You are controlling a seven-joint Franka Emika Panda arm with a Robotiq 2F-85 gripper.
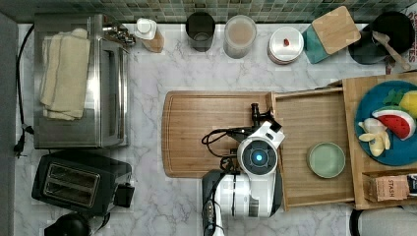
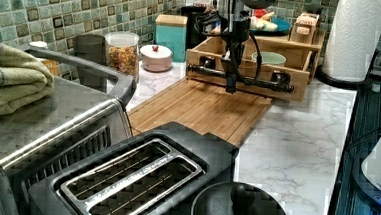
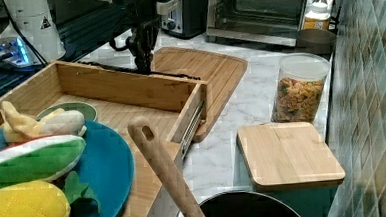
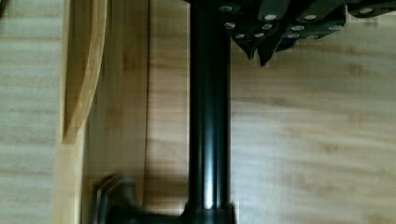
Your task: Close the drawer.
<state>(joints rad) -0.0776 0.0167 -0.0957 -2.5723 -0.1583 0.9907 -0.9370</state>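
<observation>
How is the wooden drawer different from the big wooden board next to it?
The drawer has raised walls; the cutting board lies flat on the counter. The drawer has a black bar handle; the board has none. The drawer holds a green bowl; the board carries nothing. Both are light wood.

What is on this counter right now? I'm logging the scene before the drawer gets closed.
drawer: one, light wood, pulled open beside the cutting board
bar handle: one, black, across the drawer front
bowl: one, pale green, inside the drawer
cutting board: one, wood, in front of the drawer
plate: one, blue, with toy food on the cabinet top
toaster oven: one, silver, towel on top
toaster: one, black
gripper: one, black, at the handle
</observation>
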